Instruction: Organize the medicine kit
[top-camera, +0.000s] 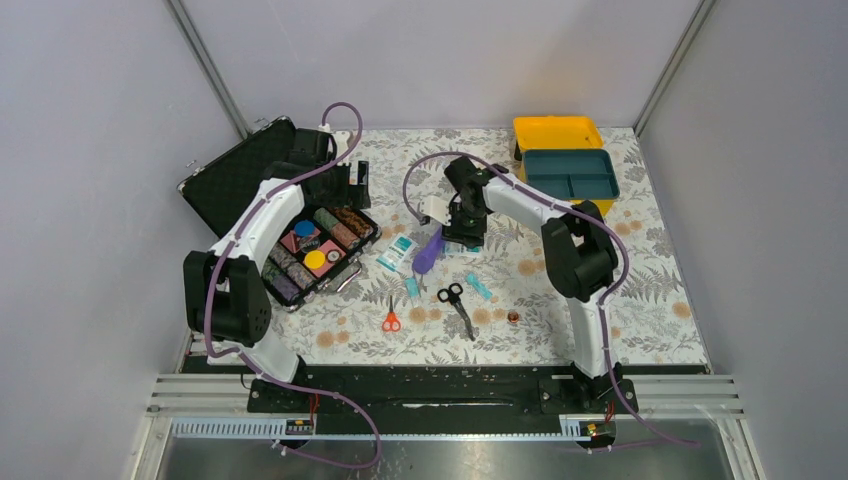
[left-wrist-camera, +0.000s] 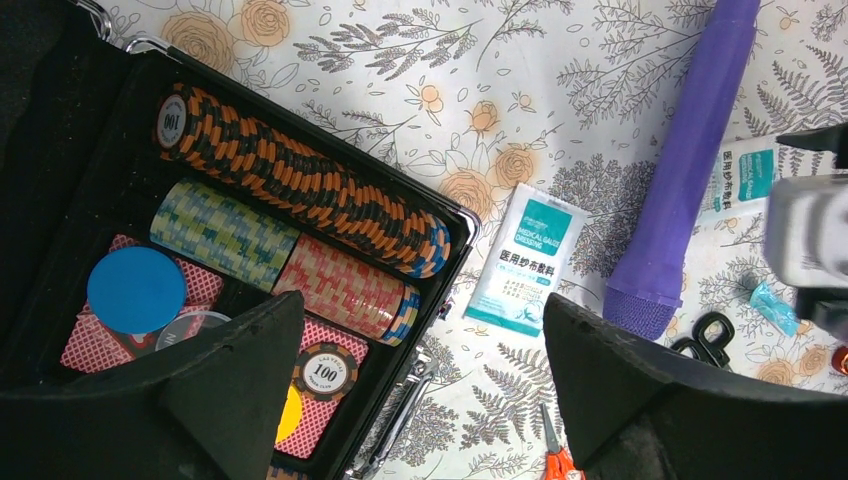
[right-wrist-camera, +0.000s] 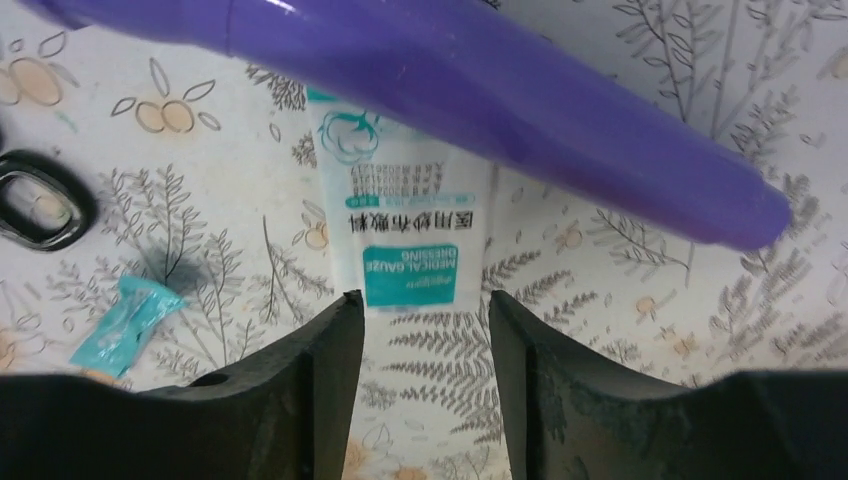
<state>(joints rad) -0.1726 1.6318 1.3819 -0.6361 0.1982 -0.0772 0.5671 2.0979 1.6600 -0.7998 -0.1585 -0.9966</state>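
The medicine kit (top-camera: 563, 140) stands open at the back right, with its yellow lid up and its teal divided tray (top-camera: 571, 172) showing. A purple tube (top-camera: 428, 252) lies mid-table across a white-and-teal gauze packet (right-wrist-camera: 405, 230). A second gauze packet (top-camera: 398, 253) lies left of it. My right gripper (top-camera: 463, 238) is open and empty, its fingertips (right-wrist-camera: 335, 340) hovering at the near end of the gauze packet under the tube (right-wrist-camera: 500, 90). My left gripper (top-camera: 357, 195) is open and empty, high over the black case's right edge (left-wrist-camera: 425, 310).
An open black case (top-camera: 310, 250) of poker chips and cards sits at the left. Black scissors (top-camera: 455, 300), orange scissors (top-camera: 391, 320), two small teal packets (top-camera: 478, 288) (top-camera: 411, 287) and a small brown object (top-camera: 513, 318) lie on the floral table.
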